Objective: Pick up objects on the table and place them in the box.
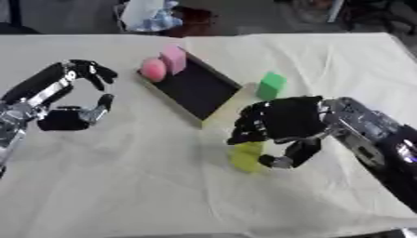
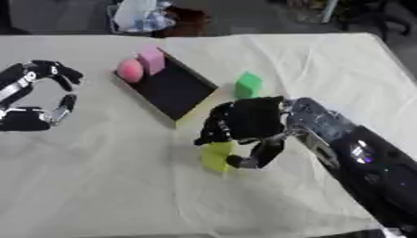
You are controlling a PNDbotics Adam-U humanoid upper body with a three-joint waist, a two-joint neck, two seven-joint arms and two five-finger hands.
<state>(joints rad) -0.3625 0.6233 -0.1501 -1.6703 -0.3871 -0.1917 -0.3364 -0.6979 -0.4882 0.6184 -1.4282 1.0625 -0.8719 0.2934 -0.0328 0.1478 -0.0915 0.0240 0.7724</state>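
Yellow-green block [image 1: 246, 155] under right hand [image 1: 281, 122], one green block [image 1: 271, 85], one box [image 1: 195, 88]

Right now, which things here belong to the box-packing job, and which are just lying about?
Job:
box
pink ball and pink block in it
yellow block at right hand
green block
left hand, idle

Lying about:
clutter beyond the table

- 1 shallow black box [image 1: 195, 90], set askew on the cloth.
- 1 pink ball [image 1: 153, 69] at the box's far end.
- 1 pink block [image 1: 173, 59] beside the ball.
- 1 green block [image 1: 271, 85] just right of the box.
- 1 yellow block [image 2: 217, 155] under the right hand.
- 2 black robot hands: left hand [image 1: 71, 116], right hand [image 1: 281, 122].
- 1 pale tablecloth [image 1: 122, 176].
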